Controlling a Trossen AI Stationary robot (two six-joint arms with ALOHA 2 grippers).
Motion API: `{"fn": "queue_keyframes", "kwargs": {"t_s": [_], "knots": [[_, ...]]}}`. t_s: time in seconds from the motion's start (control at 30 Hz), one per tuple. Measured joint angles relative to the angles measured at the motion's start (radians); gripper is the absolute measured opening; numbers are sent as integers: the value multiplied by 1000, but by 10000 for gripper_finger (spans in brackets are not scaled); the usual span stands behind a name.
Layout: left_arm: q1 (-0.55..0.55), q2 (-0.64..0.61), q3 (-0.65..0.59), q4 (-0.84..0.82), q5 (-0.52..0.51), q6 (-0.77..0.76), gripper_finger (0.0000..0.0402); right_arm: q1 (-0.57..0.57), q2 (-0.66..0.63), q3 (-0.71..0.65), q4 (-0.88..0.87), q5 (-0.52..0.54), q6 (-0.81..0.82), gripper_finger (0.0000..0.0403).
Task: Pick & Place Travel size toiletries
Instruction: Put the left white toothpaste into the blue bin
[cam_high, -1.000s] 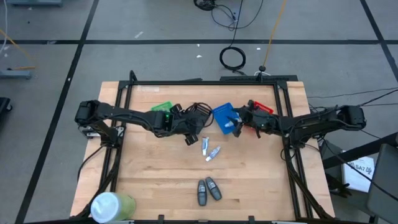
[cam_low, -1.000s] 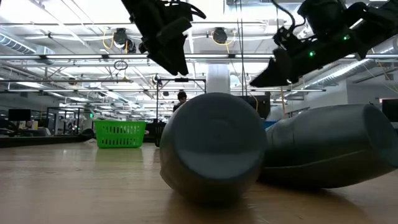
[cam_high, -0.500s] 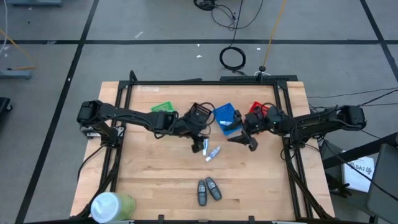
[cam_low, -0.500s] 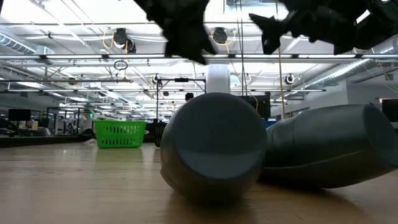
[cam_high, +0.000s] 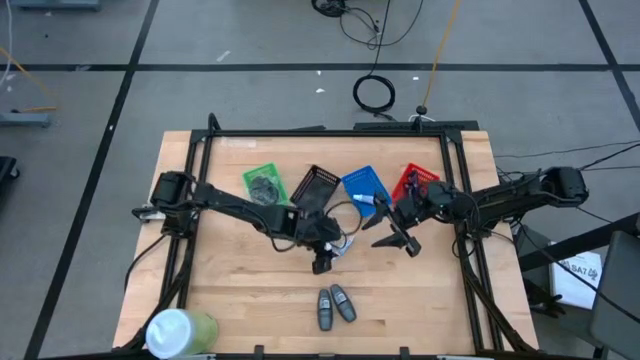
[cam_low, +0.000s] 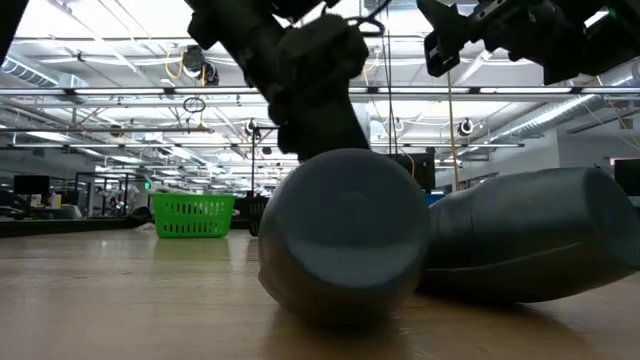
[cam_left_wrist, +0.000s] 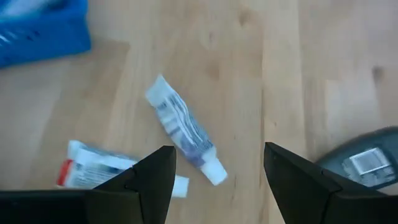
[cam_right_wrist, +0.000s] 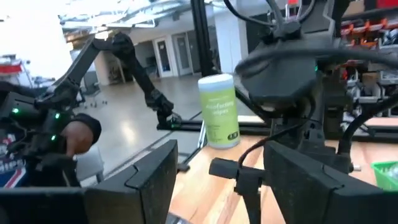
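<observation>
My left gripper (cam_left_wrist: 214, 180) hangs with jaws wide just over two small tubes (cam_left_wrist: 184, 137) on the table (cam_high: 240, 290), one lying between the fingers. My right gripper (cam_high: 395, 240) hovers nearby, spread open and empty; two grey bottles (cam_high: 335, 305) lie side by side.

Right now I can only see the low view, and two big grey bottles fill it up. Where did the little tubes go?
Observer: One tube lies flat on the wood just ahead of the left gripper, which is open.
Operator: Only one?
Observer: A second tube lies close beside the first, apart from it.
Operator: Is the other arm holding something?
Observer: No, the right gripper is open and empty, in front of the blue basket.
</observation>
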Motion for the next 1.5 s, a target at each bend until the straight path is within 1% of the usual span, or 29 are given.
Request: {"fn": "queue_keyframes", "kwargs": {"t_s": [0.07,0.13,0.2,0.23,0.3,0.4,0.53,0.67,0.83,1.03,1.23,1.3,1.37,1.43,1.5], "knots": [[-11,9,5,-53,-45,-36,237,7,0,0,-14,3,-8,227],[-15,11,10,-85,-128,-108,237,12,0,0,-35,5,-8,225],[-13,6,10,-132,-223,-218,237,15,0,0,-54,7,-9,225],[-11,5,10,-137,-253,-271,237,15,0,0,-70,8,-13,225],[-9,4,11,-134,-277,-342,237,15,1,0,-87,11,-15,224],[-11,23,11,-132,-273,-387,237,15,1,0,-88,56,-16,222],[-16,59,11,-117,-267,-477,237,15,1,0,-74,55,-16,222],[-16,90,16,-103,-291,-533,236,15,1,0,-78,53,-36,223],[-7,130,17,-90,-306,-553,236,18,1,-1,-74,51,-41,223],[2,170,20,-95,-266,-582,236,20,0,0,-80,51,-45,224],[-2,172,20,-114,-251,-522,235,20,1,0,-87,52,-67,224],[-2,172,19,-114,-249,-498,226,20,1,0,-88,52,-67,224],[-1,172,19,-117,-242,-476,207,20,1,0,-91,52,-67,224],[-1,172,19,-119,-243,-463,177,20,1,0,-94,52,-63,223],[-1,170,18,-116,-232,-457,139,20,1,0,-95,52,-63,221]]}}
